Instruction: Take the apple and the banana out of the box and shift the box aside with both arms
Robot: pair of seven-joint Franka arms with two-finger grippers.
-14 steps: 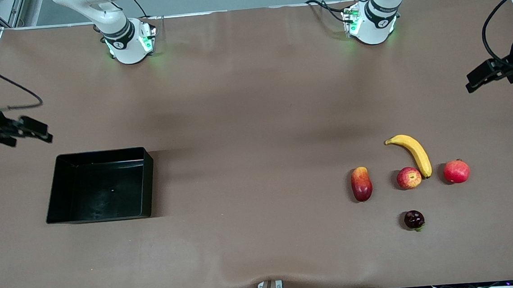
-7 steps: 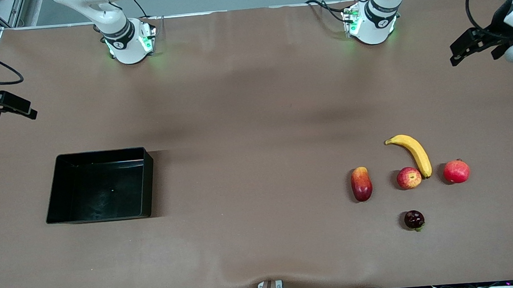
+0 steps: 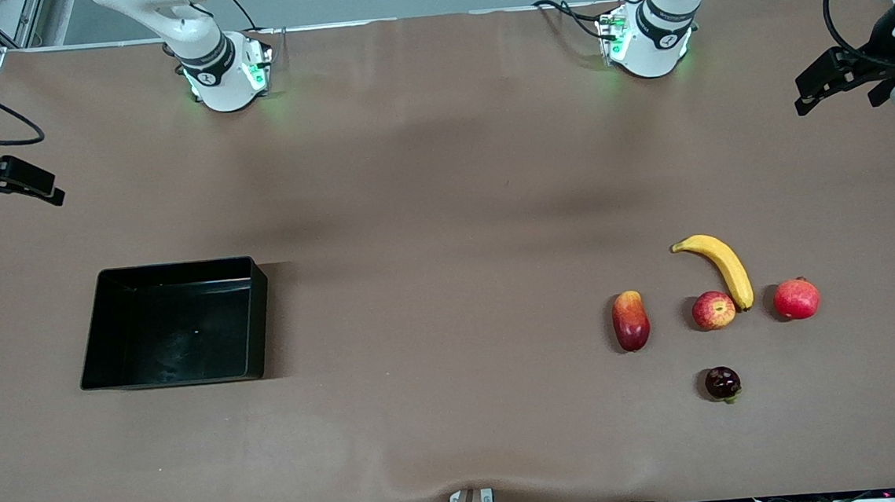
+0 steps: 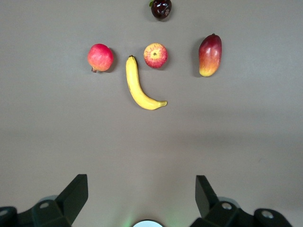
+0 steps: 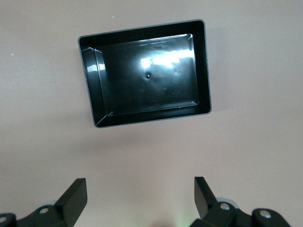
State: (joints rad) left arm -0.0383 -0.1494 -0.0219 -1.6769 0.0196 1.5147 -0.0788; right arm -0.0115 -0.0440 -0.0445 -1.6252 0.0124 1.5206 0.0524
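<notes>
Glossy black box [image 3: 103, 330], bare inside

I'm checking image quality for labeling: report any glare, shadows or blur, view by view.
Right wrist view: white glare patches on the box floor. Front view: soft broad shadows across the table, a dark shadow beside the box on the side toward the table's middle. Left wrist view: even light, banana and apple sharp, with small shadows.

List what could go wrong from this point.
1. The box is already empty while the apple and banana lie on the table, so a reach into it would grab nothing.
2. The banana tip touches the apple; nudging one may shift the other.
3. The left gripper and right gripper hover open at the table's ends, nothing held.
</notes>
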